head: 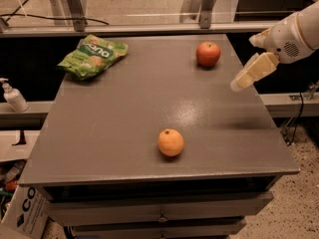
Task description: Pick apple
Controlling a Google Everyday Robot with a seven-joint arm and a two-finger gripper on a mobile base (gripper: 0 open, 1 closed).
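Observation:
The red apple [208,54] sits on the grey table [124,113] near its far right corner. My gripper [238,85] hangs above the table's right edge, to the right of the apple and a little nearer the camera, apart from it. Its cream fingers point down and to the left. The white arm comes in from the upper right.
A plain orange fruit [171,142] lies near the table's front middle. A green snack bag [93,55] lies at the far left corner. A white pump bottle [13,96] stands on a ledge left of the table. A cardboard box [22,210] sits on the floor at the lower left.

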